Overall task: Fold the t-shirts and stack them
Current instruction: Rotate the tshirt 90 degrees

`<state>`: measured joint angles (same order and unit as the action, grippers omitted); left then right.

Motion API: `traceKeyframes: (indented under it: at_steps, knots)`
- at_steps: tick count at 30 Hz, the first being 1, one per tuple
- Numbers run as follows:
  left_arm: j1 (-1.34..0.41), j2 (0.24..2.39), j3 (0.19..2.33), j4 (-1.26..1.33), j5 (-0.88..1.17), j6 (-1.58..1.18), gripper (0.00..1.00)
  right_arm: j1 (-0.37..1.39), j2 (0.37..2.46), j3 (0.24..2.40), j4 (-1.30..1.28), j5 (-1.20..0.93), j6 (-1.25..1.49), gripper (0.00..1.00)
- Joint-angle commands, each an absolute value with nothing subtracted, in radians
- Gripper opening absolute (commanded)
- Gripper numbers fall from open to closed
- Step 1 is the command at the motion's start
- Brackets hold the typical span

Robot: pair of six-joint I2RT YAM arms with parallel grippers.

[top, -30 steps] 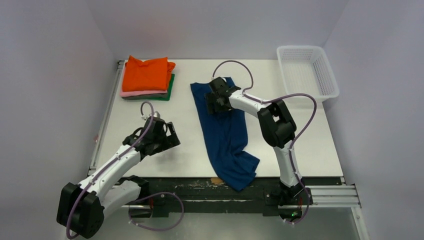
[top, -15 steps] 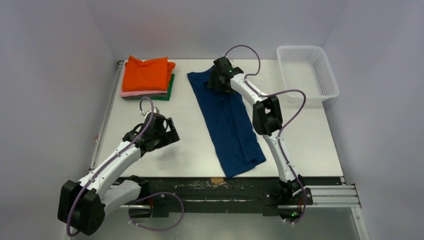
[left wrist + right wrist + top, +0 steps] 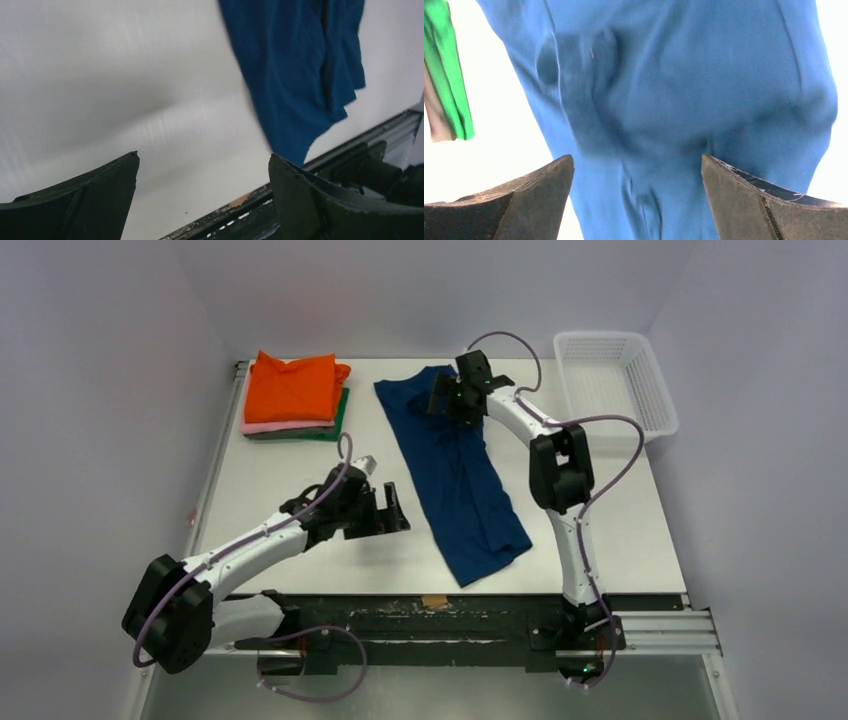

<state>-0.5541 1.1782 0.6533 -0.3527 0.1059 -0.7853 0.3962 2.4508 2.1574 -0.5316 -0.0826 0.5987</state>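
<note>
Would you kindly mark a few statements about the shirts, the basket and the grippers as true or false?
The orange t-shirt lies on top of the pink t-shirt. True.
The navy t-shirt lies in the white basket. False: it lies on the table, apart from the basket.
The left gripper is shut on cloth. False: it is open, above the table.
The right gripper is over the navy t-shirt. True.

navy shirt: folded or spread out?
Partly folded: the navy shirt lies as a long, wrinkled strip on the table, apart from the folded stack.
</note>
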Motion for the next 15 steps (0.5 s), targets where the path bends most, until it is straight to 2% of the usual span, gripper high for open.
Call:
traceKeyframes:
  at_steps: [1,5,9,15]
  knots:
    - [-0.698,1.212,0.673,-0.183,0.262,-0.785,0.95,0.409,2.067,1.834,-0.433,-0.175,0.506,0.95]
    - [-0.863,1.301,0.678,-0.089,0.296,-0.795,0.92,0.407,1.728,1.428,-0.375,-0.085,0.505,0.95]
    - [-0.999,1.452,0.776,-0.072,0.295,-0.787,0.79,0.39,1.497,1.116,-0.438,0.061,0.544,0.95]
    - [-1.105,1.624,0.909,-0.09,0.248,-0.785,0.63,0.299,1.205,0.807,-0.489,0.151,0.638,0.91]
